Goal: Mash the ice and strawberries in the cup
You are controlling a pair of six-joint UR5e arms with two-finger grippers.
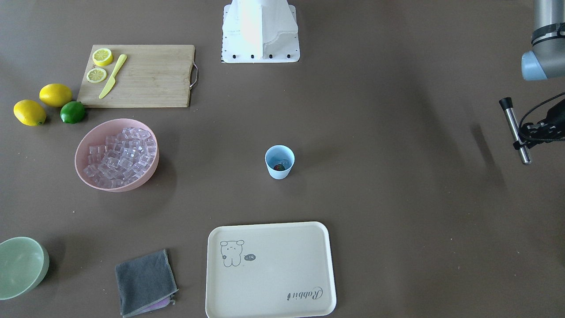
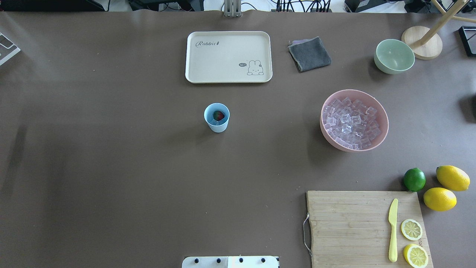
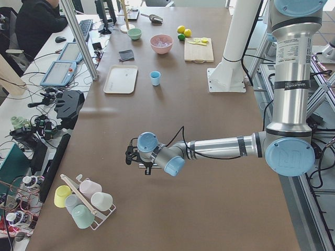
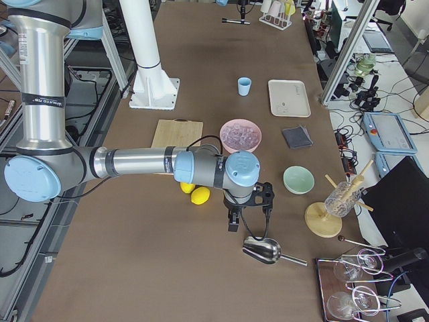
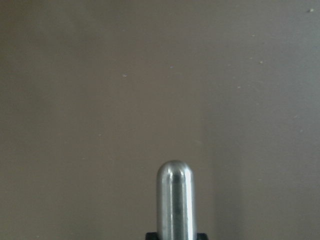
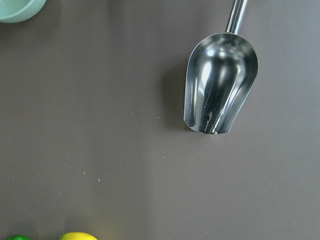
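— At table centre: cup status?
— Upright, standing alone. Strawberry lies at its bottom. Tray lies just beyond cup, not touching. Ice heaped in pink bowl, well apart, toward robot's right.
— Left gripper?
— Near table's left end, well apart from cup, raised off the surface. Clamped on steel muddler; wrist view shows its rounded tip over table.
— Right gripper?
— Seen in side view only; fingers wide apart. Hangs over table beside scoop, which lies hollow-up near green bowl.
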